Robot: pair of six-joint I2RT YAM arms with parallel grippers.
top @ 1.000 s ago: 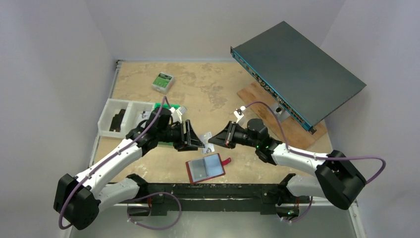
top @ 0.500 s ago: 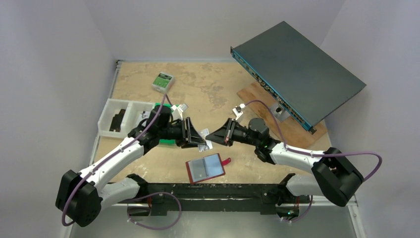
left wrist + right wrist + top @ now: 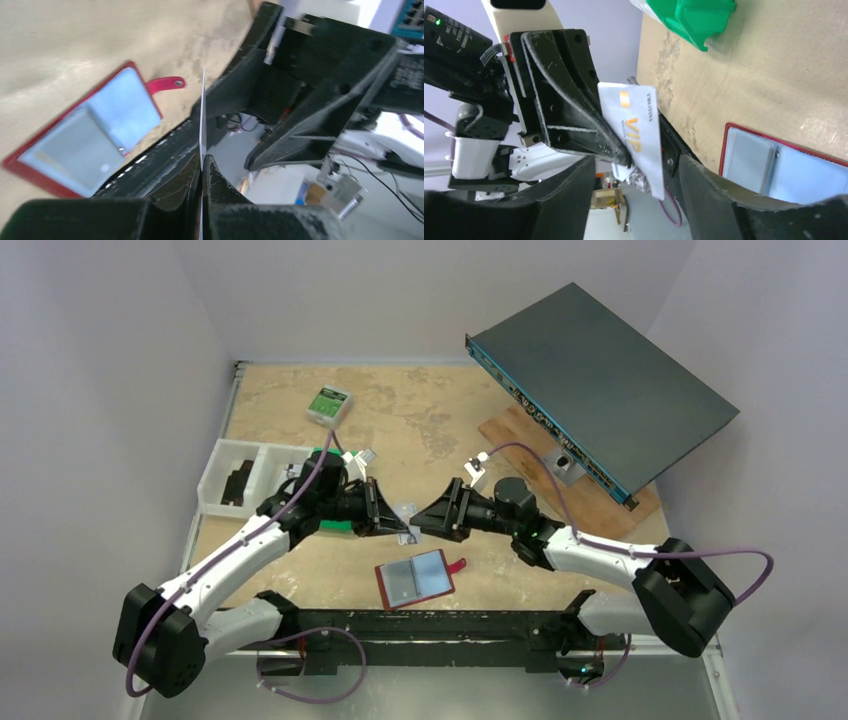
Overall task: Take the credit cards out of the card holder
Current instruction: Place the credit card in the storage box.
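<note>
The red card holder (image 3: 413, 580) lies open on the table near the front edge, its pale blue pockets up; it also shows in the left wrist view (image 3: 90, 145) and the right wrist view (image 3: 774, 160). Above it, my left gripper (image 3: 398, 523) is shut on a white credit card with gold "VIP" lettering (image 3: 636, 125), seen edge-on in the left wrist view (image 3: 203, 115). A second, patterned card (image 3: 639, 177) peeks out behind it. My right gripper (image 3: 420, 520) faces the left one, open (image 3: 636, 167), its fingers either side of the card without touching it.
A green bin (image 3: 338, 527) sits under the left arm, next to a white divided tray (image 3: 225, 475). A small green-and-white box (image 3: 328, 403) lies further back. A dark flat device (image 3: 600, 380) leans on a wooden board (image 3: 520, 430) at the back right.
My left gripper has closed on the card and my right gripper has opened off it. Both grippers have barely moved.
</note>
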